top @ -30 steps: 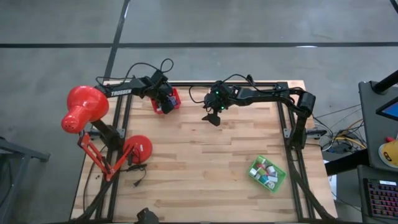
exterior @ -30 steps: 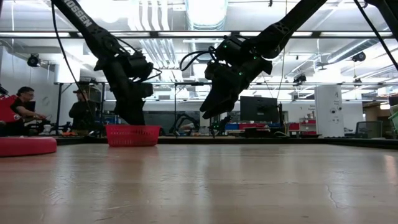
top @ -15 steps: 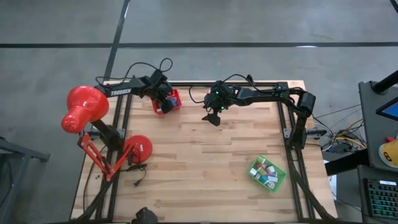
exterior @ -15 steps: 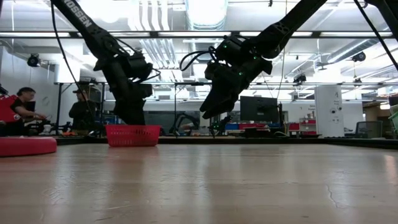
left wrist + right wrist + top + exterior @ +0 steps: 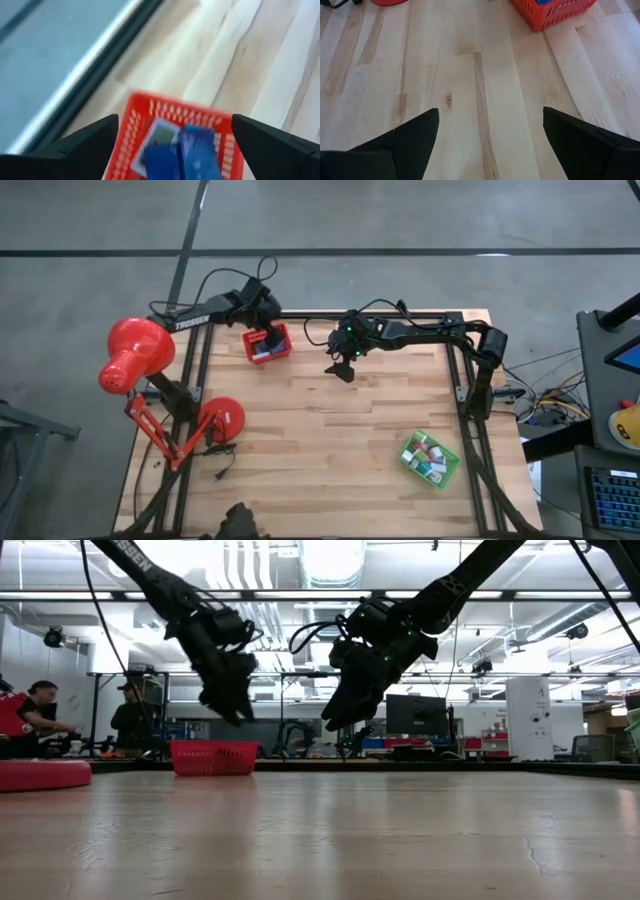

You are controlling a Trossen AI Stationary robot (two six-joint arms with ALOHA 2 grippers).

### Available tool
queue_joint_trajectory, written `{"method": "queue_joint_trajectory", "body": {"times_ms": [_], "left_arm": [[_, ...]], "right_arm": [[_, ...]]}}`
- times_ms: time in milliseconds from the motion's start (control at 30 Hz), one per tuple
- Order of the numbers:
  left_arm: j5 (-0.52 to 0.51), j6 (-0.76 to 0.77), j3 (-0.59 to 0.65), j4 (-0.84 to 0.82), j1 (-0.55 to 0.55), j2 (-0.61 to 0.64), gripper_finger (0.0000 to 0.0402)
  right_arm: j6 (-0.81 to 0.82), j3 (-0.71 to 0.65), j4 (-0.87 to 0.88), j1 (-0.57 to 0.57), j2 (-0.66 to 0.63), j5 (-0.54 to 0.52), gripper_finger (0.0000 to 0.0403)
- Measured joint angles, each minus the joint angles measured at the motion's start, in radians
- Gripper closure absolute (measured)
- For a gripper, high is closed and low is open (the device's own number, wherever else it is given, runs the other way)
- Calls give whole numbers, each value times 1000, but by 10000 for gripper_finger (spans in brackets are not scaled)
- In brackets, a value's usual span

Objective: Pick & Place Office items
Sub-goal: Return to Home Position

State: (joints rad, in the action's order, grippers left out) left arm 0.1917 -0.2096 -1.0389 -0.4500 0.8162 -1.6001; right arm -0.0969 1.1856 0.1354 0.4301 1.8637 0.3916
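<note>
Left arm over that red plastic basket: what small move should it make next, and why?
Probably lift the left gripper away and back toward its base: it hangs open and empty above the red plastic basket, with dark blue blocks already inside. The right gripper waits open above the wooden table.

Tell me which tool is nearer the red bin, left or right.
Left. The left tool hangs open close above the red bin, near its edge. The right tool hovers open over the table, well off to the bin's side.
</note>
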Motion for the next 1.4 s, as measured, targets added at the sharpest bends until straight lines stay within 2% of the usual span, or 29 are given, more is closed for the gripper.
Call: {"method": "queue_joint_trajectory", "body": {"times_ms": [133,333,467,533,667,900,933,1100,1167,1267,1400], "left_arm": [[62,4,-59,-5,-2,0,8],[316,-4,-100,38,-5,0,8],[543,-53,-69,237,-10,0,7],[607,-41,-31,374,-14,1,7],[621,30,47,590,-32,0,7],[636,1,97,636,-35,0,7],[644,-5,99,631,-35,0,7],[658,-23,103,632,-36,0,7],[657,-23,103,637,-35,0,7],[657,-21,103,636,-36,0,7],[656,-19,103,635,-35,0,7]], "right_arm": [[0,0,0,0,0,0,53],[0,0,0,0,0,0,53],[0,0,0,0,0,0,53],[-1,0,0,0,0,2,53],[-1,0,-3,0,-2,3,53],[-7,0,0,0,-2,3,53],[-69,0,16,0,-2,29,53],[-643,-1,176,6,-4,317,53],[-797,-1,229,6,-4,410,53],[-869,-7,232,0,-3,433,53],[-869,-7,228,0,-3,433,53]]}}
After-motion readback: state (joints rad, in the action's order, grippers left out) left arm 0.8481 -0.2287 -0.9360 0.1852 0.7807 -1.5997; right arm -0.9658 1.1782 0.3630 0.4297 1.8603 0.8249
